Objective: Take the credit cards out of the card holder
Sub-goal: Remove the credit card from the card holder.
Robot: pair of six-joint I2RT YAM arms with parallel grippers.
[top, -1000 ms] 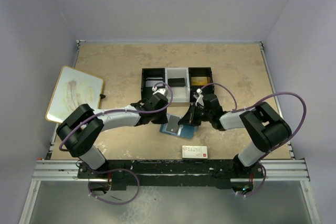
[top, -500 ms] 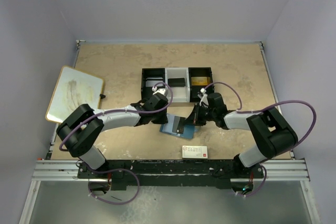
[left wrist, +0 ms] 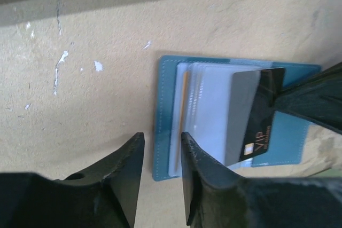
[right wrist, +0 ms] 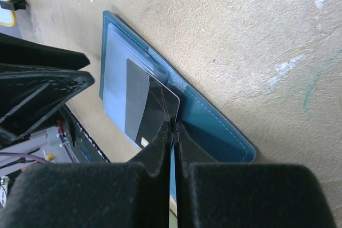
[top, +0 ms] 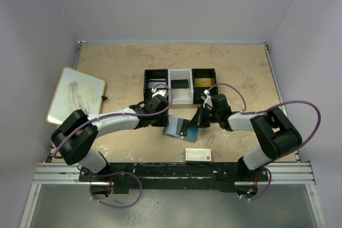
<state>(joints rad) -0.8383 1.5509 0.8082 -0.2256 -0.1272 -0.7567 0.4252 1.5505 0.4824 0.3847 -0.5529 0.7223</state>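
Right claw (right wrist: 172, 125): pressed together, pinching the corner of a dark grey-black plastic card (right wrist: 144, 105) that sits partly out of its pocket. Left claw (left wrist: 162, 140): slightly spread over one edge of the blue stitched bifold card holder (left wrist: 166, 105), which lies open and flat on the tan table (left wrist: 96, 105).

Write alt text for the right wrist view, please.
The right gripper pinches the corner of a grey-and-black card that sticks partly out of the open blue card holder, which lies flat on the tan table.
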